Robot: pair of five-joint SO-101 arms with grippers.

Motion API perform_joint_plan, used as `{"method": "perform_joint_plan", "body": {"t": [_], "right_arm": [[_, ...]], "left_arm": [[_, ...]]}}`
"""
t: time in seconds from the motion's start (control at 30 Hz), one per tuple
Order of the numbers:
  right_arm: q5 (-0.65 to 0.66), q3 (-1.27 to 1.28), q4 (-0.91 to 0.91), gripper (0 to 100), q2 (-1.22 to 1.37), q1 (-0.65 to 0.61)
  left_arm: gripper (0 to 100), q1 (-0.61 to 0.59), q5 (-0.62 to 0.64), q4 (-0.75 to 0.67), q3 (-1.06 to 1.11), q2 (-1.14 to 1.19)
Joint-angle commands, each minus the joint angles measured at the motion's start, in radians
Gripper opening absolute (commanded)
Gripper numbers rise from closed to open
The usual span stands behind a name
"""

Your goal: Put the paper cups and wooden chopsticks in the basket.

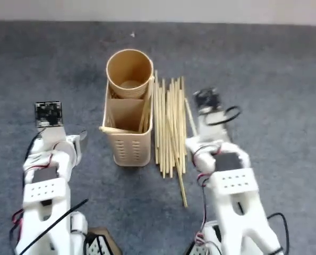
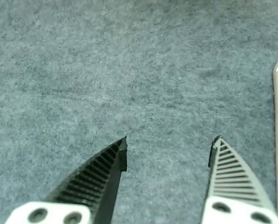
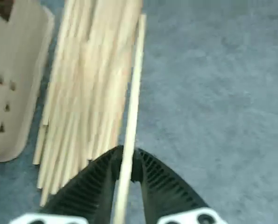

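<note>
Grey, carpet-textured tabletop (image 1: 264, 69). Tan perforated basket (image 1: 127, 146) at centre, between the two arms, opening upward, divider across the middle. Paper cup (image 1: 129, 71) seated in the far compartment, mouth up; possibly a nested stack, count unclear. A few thin sticks leaning inside the near compartment, hard to make out.

Bundle of wooden chopsticks (image 1: 170, 125) flat on the tabletop, just beside the basket on the right arm's side, lying roughly parallel to its long wall. One stick poking out past the bundle's near end.

Right jaws closed on a single chopstick (image 3: 131, 93) at the bundle's outer edge, stick pinched between both tips, lifted clear of its neighbours.

Left jaws spread wide, gripping nothing, low over bare tabletop on the basket's opposite side, basket wall close by.
</note>
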Motion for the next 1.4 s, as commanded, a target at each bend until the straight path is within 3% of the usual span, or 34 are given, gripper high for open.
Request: {"method": "perform_joint_plan", "body": {"t": [0.0, 0.1, 0.3, 0.4, 0.57, 0.87, 1.07, 1.13, 1.27, 1.37], "right_arm": [[0.006, 0.050, -0.070, 0.6, -0.004, -0.081], [0.012, 0.101, -0.077, 2.1, -0.004, -0.096], [0.100, 0.107, -0.012, 26.3, -0.016, -0.085], [0.098, 0.005, 0.045, 31.6, -0.013, -0.082], [0.097, -0.128, -0.028, 31.3, 0.033, -0.084], [0.097, -0.143, -0.252, 31.0, 0.466, -0.087], [0.101, -0.143, -0.298, 31.0, 0.558, -0.085], [0.103, -0.143, -0.297, 26.6, 0.561, -0.079], [0.098, -0.147, -0.295, 0.9, 0.556, -0.033], [0.098, -0.179, -0.295, 3.1, 0.556, 0.010]], "left_arm": [[30, 0.015, -0.008, -0.014, -0.005, -0.015], [30, 0.015, -0.008, -0.014, -0.005, -0.015], [30, 0.015, -0.008, -0.014, -0.005, -0.015], [30, 0.015, -0.008, -0.015, -0.005, -0.015], [30, 0.015, -0.008, -0.015, -0.005, -0.015], [30, 0.015, -0.008, -0.015, -0.005, -0.015], [30, 0.015, -0.008, -0.017, -0.005, -0.015], [30, 0.015, -0.008, -0.017, -0.005, -0.015], [30, 0.015, -0.008, -0.017, -0.005, -0.015], [30, 0.015, -0.008, -0.015, -0.005, -0.015]]}}
